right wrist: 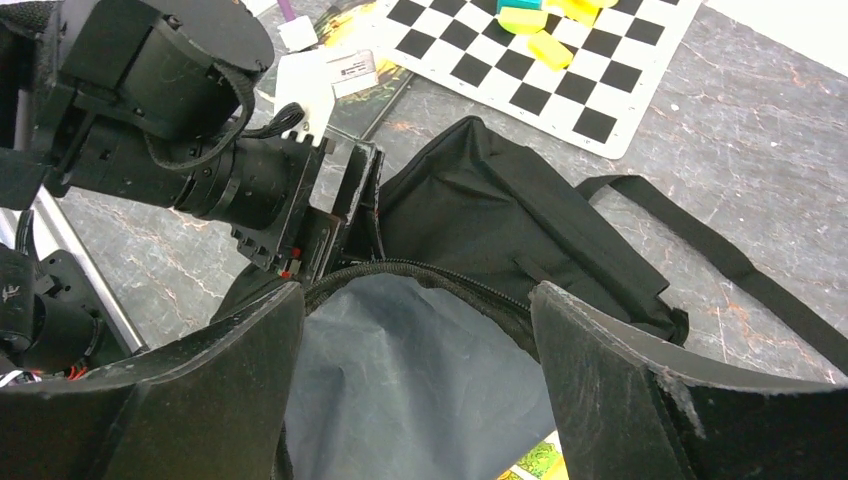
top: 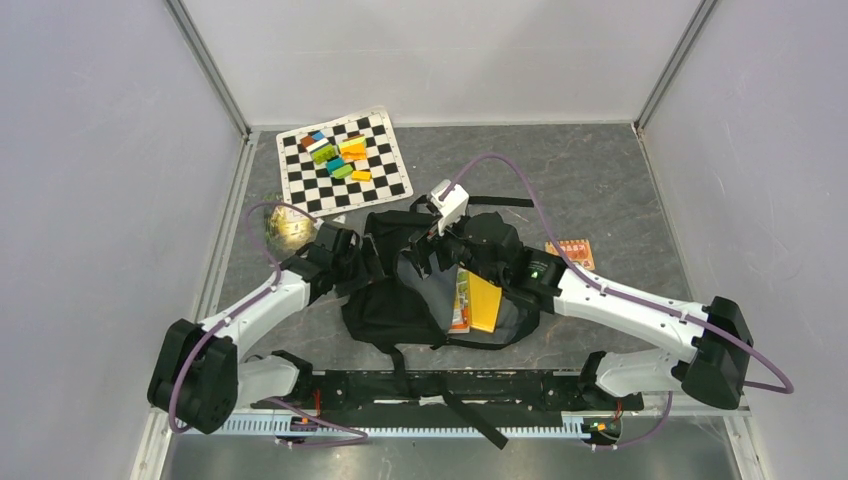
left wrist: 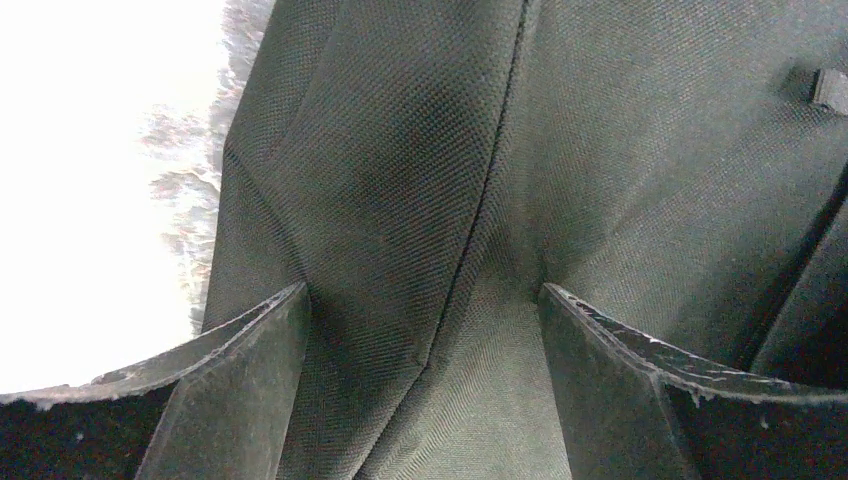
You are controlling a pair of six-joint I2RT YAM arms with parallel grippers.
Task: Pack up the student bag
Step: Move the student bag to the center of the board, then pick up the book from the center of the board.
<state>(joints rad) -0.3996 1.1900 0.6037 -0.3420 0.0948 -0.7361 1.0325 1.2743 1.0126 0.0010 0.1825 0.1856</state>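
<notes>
The student bag (top: 395, 305), a large black backpack, lies mid-table with its mouth open, showing grey lining (top: 435, 285). A yellow book (top: 486, 302) and a thin colourful booklet (top: 461, 300) lie inside. My left gripper (top: 365, 258) is at the bag's upper left rim. In the left wrist view the left gripper (left wrist: 422, 288) stands open, with a loose fold of black bag fabric (left wrist: 420, 180) between its fingers. My right gripper (top: 432, 250) hovers over the opening. In the right wrist view the right gripper (right wrist: 415, 288) is open above the lining (right wrist: 410, 390), holding nothing.
A chequered mat (top: 385, 175) with several coloured blocks (top: 340, 155) lies at the back left. An orange card (top: 572, 252) sits right of the bag. Something shiny (top: 285, 228) lies by the left arm. A black strap (right wrist: 720, 255) trails across the table. Walls enclose three sides.
</notes>
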